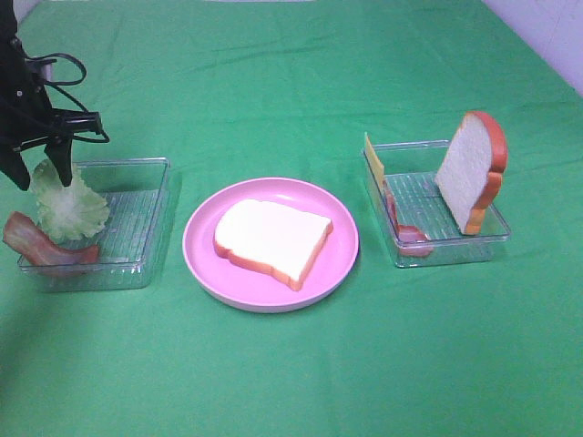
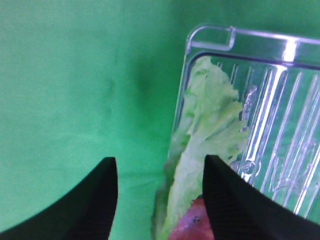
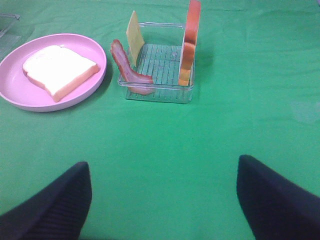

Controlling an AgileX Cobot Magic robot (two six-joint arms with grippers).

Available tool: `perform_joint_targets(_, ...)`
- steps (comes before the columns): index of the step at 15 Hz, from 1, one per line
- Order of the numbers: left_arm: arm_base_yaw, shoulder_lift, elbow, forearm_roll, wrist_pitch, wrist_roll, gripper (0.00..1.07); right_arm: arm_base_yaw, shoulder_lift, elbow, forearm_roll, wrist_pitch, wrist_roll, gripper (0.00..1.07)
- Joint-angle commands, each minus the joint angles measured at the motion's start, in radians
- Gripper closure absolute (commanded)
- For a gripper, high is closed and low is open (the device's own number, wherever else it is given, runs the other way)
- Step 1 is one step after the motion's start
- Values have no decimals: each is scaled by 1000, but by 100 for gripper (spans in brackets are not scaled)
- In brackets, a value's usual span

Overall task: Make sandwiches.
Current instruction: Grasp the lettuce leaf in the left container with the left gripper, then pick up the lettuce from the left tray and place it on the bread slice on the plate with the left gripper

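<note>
Green cloth [image 1: 291, 382] — L end effector [image 2: 159, 160] spread astride lettuce [image 2: 210, 120]; R end effector [image 3: 163, 161] spread, empty

Bread [image 1: 273, 238] [image 1: 469, 173], bacon [image 1: 41, 244] [image 1: 401, 223], trays [image 1: 137, 164] [image 1: 437, 248] — two each; lettuce [image 1: 68, 205], cheese [image 1: 373, 159], plate [image 1: 205, 246] — one.

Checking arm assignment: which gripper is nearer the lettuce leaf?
Left. The left gripper straddles the lettuce leaf; the right gripper hangs over the cloth, past the plate.

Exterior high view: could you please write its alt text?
A white bread slice lies on a round pink plate between two clear plastic trays; the left gripper hangs over a pale green lettuce leaf in the left tray.
</note>
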Motion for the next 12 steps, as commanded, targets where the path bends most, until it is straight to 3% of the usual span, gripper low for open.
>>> perform_joint_targets(1,-4,2,5,-11,-28,3,69,1,-7,1,3,-11,-1,31)
perform_joint_targets(7,-4,2,5,-17,-43,3,107,1,-7,1,3,-11,-1,31)
perform_joint_targets(12,-4,-27,2,-75,-22,22,107,1,-7,1,3,-11,-1,31)
